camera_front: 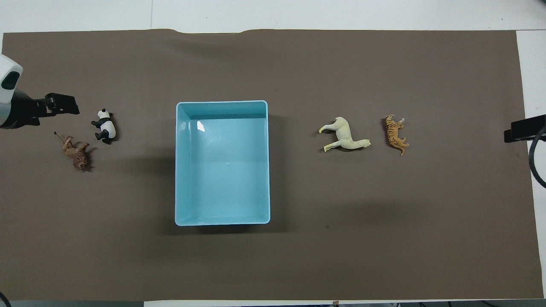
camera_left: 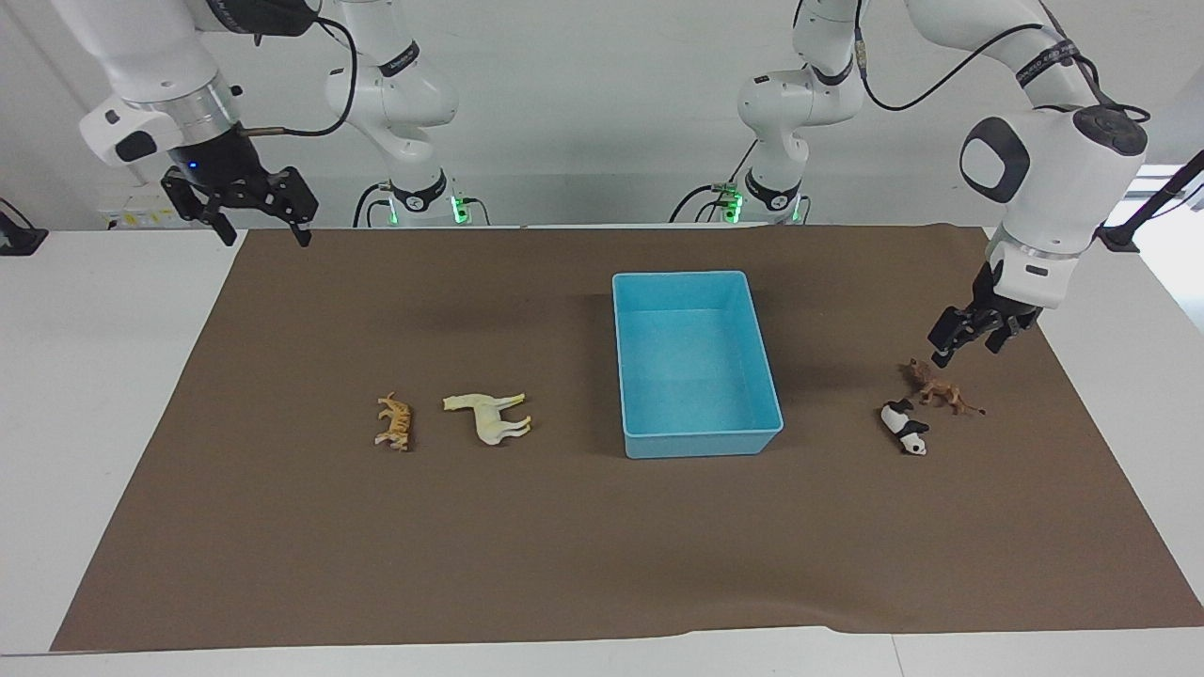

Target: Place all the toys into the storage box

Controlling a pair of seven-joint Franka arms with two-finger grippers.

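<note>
The light blue storage box (camera_left: 701, 440) stands empty in the middle of the mat, also in the overhead view (camera_front: 222, 220). The tiger (camera_left: 395, 423) (camera_front: 396, 134) and the horse (camera_left: 489, 416) (camera_front: 345, 137) lie on their sides toward the right arm's end. The lion (camera_left: 939, 387) (camera_front: 76, 152) and the panda (camera_left: 905, 428) (camera_front: 104, 125) lie toward the left arm's end. My left gripper (camera_left: 969, 350) (camera_front: 59, 104) is open and empty, well above the mat beside the lion, touching neither toy. My right gripper (camera_left: 263, 230) (camera_front: 527, 128) is open and empty, high over the mat's edge, moving.
A brown mat (camera_left: 602, 545) covers most of the white table (camera_left: 94, 395). The four toys lie in two pairs, one on each side of the box. Nothing else stands on the mat.
</note>
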